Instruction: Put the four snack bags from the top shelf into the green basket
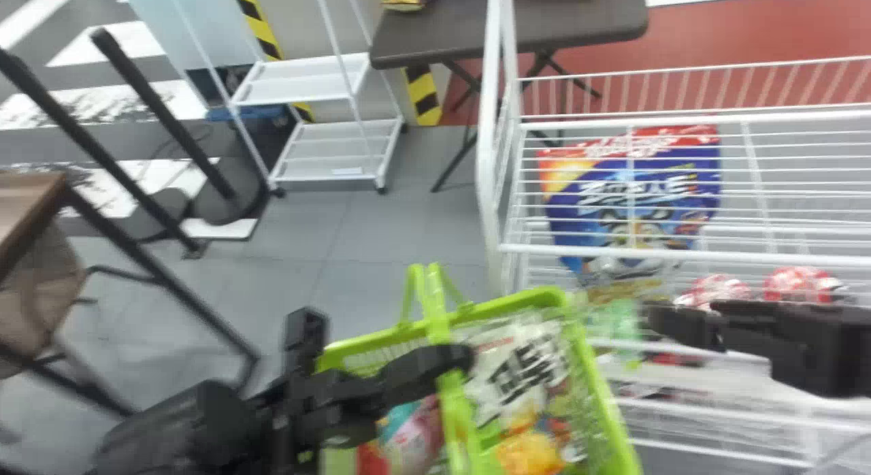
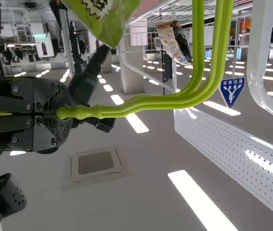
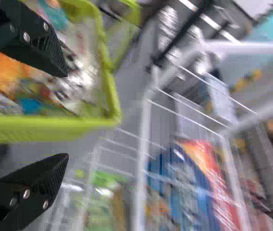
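So the floor's mostly plain grey [image 1: 306, 223], with a red patch [image 1: 748, 39] over at the far right. Dark folding table [image 1: 503, 36] back there, and just left of it a white rack [image 1: 309, 163] on casters, 2 shelves showing. Black-and-yellow tape [image 1: 423, 97] too. Overhead: pale ceiling [image 2: 127, 207], square vent [image 2: 95, 162], long bright light strips [image 2: 201, 199], plus a blue arrow sign [image 2: 232, 91].

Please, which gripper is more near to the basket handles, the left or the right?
Left. The left gripper holds the handles between its fingers. The right gripper is open, by the right side of the basket, apart from the handles.
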{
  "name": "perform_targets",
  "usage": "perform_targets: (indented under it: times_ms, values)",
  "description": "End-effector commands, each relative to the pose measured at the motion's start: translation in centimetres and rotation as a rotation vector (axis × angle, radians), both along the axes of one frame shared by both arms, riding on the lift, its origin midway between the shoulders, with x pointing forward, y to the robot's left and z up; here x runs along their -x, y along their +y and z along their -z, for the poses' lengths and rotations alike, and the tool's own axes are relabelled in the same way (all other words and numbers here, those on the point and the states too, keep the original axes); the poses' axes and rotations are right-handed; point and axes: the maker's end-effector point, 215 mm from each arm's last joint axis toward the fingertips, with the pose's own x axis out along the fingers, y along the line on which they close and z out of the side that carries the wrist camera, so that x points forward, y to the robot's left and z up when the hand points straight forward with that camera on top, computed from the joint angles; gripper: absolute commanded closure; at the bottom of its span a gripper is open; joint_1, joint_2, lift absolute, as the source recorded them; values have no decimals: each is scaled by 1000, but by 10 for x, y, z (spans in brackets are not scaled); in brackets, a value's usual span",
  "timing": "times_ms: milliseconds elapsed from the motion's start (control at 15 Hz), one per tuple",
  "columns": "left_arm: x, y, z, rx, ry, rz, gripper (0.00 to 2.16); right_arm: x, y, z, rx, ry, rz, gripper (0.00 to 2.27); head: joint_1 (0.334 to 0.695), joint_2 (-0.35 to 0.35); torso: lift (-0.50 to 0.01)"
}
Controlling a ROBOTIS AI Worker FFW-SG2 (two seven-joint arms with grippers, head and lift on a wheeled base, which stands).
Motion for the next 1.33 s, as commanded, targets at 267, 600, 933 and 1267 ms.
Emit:
perform_targets:
  times_ms: [267,600,933,1267]
  values:
    - [-2,-1,-1,5,-5,3,2148,-170,-170,-22,307,-391,426,80,695,-77,0]
    - [-1,1,4,7,11,-2,2145,-232,-253,-5,446,-426,595,80,695,-217,0]
    - [-2,0,5,4,10,1,2145,-260,-289,25,519,-375,633,80,695,-268,0]
    - [-2,3,7,0,17,-4,2145,-256,-305,41,516,-326,658,1774,695,-286,0]
